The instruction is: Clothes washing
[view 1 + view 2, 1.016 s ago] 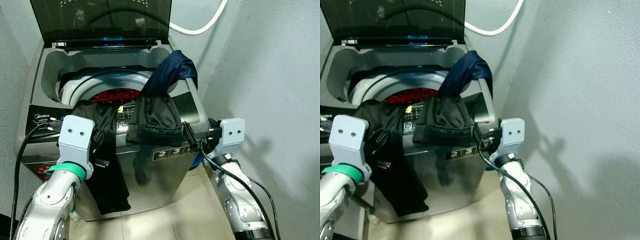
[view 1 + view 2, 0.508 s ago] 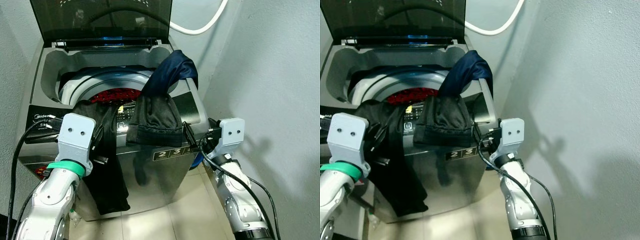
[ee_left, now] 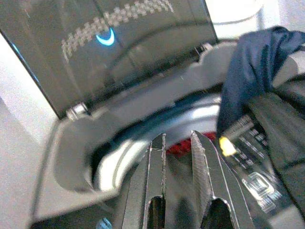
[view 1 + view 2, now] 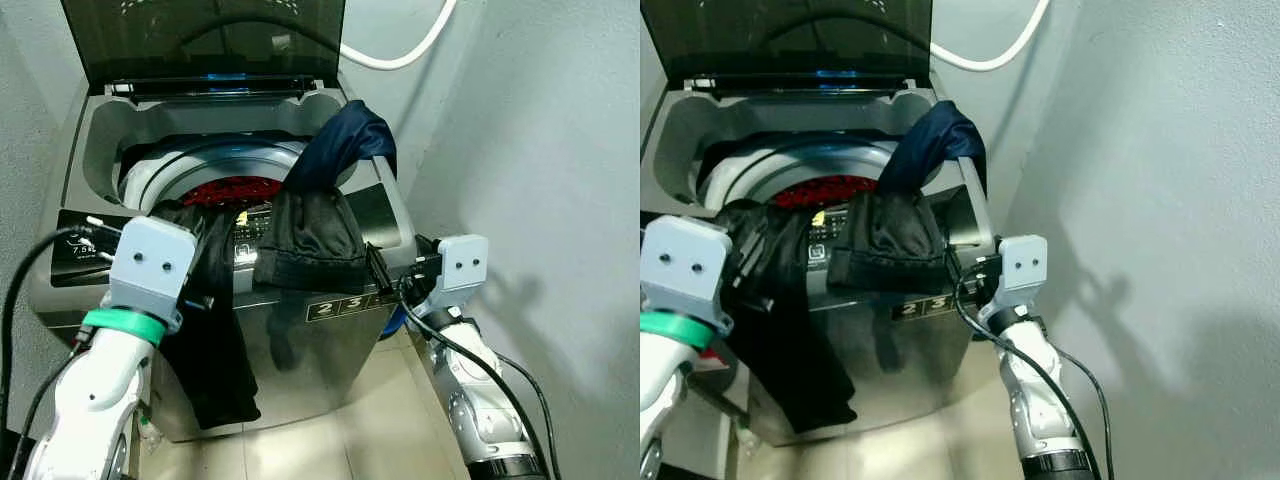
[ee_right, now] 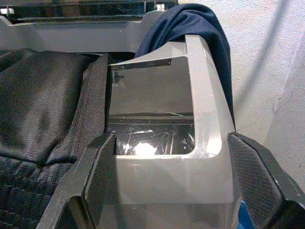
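Take the washing machine (image 4: 330, 330) as your landmark: its lid stands raised at the back, and the drum (image 4: 215, 165) already holds a red garment (image 4: 232, 190). Three pieces remain outside. A long black garment (image 4: 215, 330) hangs over the front left of the rim and down the front panel, its long axis near vertical. A shorter black garment (image 4: 310, 240) lies over the front control panel, and a navy garment (image 4: 345, 140) is slung over the rim's right rear corner.

Your left gripper (image 3: 177, 143) sits at the front left of the machine, right against the upper part of the long black garment; its fingers stand close together with a gap between them through which the red garment shows, so they are not clamped on the black one. From there the drum lies up and behind, so the lift likely has to clear the rim before the tail follows.

Your right gripper (image 5: 167, 157) waits at the front right corner, fingers spread wide, holding nothing, with the shorter black garment just beside it.
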Robot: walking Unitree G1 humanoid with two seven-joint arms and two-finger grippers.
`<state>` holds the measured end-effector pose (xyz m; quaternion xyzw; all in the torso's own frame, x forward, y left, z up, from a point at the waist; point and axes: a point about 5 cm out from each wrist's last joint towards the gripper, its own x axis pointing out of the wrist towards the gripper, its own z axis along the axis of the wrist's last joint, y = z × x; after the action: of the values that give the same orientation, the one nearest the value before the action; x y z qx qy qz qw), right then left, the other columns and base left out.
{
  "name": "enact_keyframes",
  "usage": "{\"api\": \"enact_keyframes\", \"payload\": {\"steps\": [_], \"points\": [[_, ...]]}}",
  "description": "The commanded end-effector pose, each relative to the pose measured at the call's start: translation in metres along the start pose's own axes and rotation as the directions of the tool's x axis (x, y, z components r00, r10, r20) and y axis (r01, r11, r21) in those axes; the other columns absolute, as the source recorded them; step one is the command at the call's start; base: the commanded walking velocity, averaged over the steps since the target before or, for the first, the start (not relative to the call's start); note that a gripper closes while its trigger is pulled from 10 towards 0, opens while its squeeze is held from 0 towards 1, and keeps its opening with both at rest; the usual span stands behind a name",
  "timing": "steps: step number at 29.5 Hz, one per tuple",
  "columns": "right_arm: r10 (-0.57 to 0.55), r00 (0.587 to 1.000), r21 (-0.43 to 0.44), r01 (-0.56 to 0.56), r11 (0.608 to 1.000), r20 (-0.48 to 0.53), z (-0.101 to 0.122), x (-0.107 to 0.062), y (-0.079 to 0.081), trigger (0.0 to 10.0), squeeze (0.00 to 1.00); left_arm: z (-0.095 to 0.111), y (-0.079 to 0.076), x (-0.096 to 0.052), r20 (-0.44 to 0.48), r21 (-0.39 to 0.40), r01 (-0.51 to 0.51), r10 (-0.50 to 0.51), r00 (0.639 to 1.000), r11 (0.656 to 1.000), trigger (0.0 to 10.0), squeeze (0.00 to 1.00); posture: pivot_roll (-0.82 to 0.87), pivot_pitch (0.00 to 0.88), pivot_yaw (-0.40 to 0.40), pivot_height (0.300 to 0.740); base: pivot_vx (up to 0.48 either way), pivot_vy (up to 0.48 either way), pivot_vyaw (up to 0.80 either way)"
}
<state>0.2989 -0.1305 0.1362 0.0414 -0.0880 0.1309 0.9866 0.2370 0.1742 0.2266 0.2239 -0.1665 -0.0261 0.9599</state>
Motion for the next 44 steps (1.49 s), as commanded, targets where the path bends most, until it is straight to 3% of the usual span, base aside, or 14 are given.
{"api": "enact_keyframes", "payload": {"steps": [1,7,8,10,11,13,14,17,18,22,25,33,39,44], "points": [[0.002,1.0,-0.001,-0.002,1.0,-0.008,-0.003,0.0,0.0,10.0,0.0,0.002,-0.002,0.003,0.019,0.025,0.012,-0.013,1.0,1.0,10.0,0.0,0.11,0.0,-0.01,0.74,0.0,0.0,0.0],[0.003,1.0,-0.001,-0.003,1.0,-0.007,-0.003,0.0,0.0,10.0,0.0,0.005,-0.002,0.007,0.043,0.026,0.021,-0.022,0.999,0.999,10.0,0.0,0.1,0.0,-0.008,0.74,0.0,0.0,0.0],[0.002,1.0,-0.001,-0.002,1.0,-0.007,-0.003,0.0,0.0,10.0,0.0,0.006,-0.003,0.007,0.051,0.027,0.025,-0.026,0.998,0.999,8.0,0.0,0.1,0.0,-0.009,0.74,0.0,0.0,0.0],[0.002,1.0,-0.001,-0.002,1.0,-0.007,-0.003,0.0,0.0,10.0,0.0,0.006,-0.003,0.007,0.051,0.027,0.025,-0.026,0.998,0.999,8.0,0.0,0.1,0.0,-0.009,0.74,0.0,0.0,0.0],[0.002,1.0,-0.001,-0.002,1.0,-0.007,-0.002,0.0,0.0,10.0,0.0,0.007,-0.005,0.008,0.064,0.032,0.036,-0.038,0.997,0.999,3.1,0.0,0.1,0.0,-0.01,0.74,0.0,0.0,0.0],[0.002,1.0,-0.001,-0.002,1.0,-0.007,-0.002,0.0,0.0,10.0,0.0,0.007,-0.005,0.008,0.064,0.032,0.036,-0.038,0.997,0.999,3.1,0.0,0.1,0.0,-0.01,0.74,0.0,0.0,0.0],[0.002,1.0,-0.001,-0.002,1.0,-0.007,-0.002,0.0,0.0,10.0,0.0,0.009,-0.007,0.008,0.079,0.034,0.048,-0.051,0.996,0.998,0.0,0.0,0.11,0.0,-0.01,0.74,0.0,0.0,0.0],[0.003,1.0,-0.001,-0.003,1.0,-0.007,-0.002,0.0,0.0,10.0,0.0,0.01,-0.009,0.01,0.094,0.038,0.053,-0.057,0.994,0.998,0.0,0.0,0.11,0.0,-0.012,0.74,0.0,0.0,0.0],[0.006,1.0,0.001,-0.006,1.0,-0.007,-0.002,0.001,0.002,10.0,0.0,0.014,-0.009,0.021,0.136,0.061,0.055,-0.063,0.989,0.997,10.0,0.0,0.1,0.0,-0.012,0.74,0.0,0.0,0.0],[0.007,1.0,0.003,-0.006,1.0,-0.006,-0.002,0.002,0.002,10.0,0.0,0.016,-0.008,0.026,0.155,0.07,0.054,-0.064,0.986,0.996,10.0,0.0,0.1,0.0,-0.014,0.74,0.0,0.0,0.0],[0.009,1.0,0.007,-0.009,1.0,-0.004,-0.002,0.004,0.004,10.0,0.0,0.023,0.001,0.046,0.199,0.065,0.054,-0.066,0.978,0.996,10.0,0.0,0.1,0.003,-0.008,0.74,0.0,0.0,0.0],[0.023,1.0,0.012,-0.023,1.0,-0.005,-0.002,0.006,0.008,10.0,0.0,0.022,0.0,0.063,0.201,0.025,0.073,-0.076,0.977,0.997,10.0,0.0,0.06,0.019,0.036,0.74,0.0,0.0,0.0],[0.017,1.0,0.014,-0.017,1.0,-0.003,-0.002,0.005,0.008,10.0,0.0,0.02,-0.004,0.061,0.195,0.006,0.087,-0.087,0.977,0.996,10.0,0.0,0.06,0.018,0.027,0.74,0.0,0.0,0.0],[0.01,1.0,0.013,-0.01,1.0,-0.003,-0.002,0.002,0.006,10.0,0.0,0.014,-0.007,0.049,0.155,-0.043,0.072,-0.065,0.986,0.996,10.0,0.0,0.07,0.015,0.014,0.74,0.0,0.0,0.0]]}}
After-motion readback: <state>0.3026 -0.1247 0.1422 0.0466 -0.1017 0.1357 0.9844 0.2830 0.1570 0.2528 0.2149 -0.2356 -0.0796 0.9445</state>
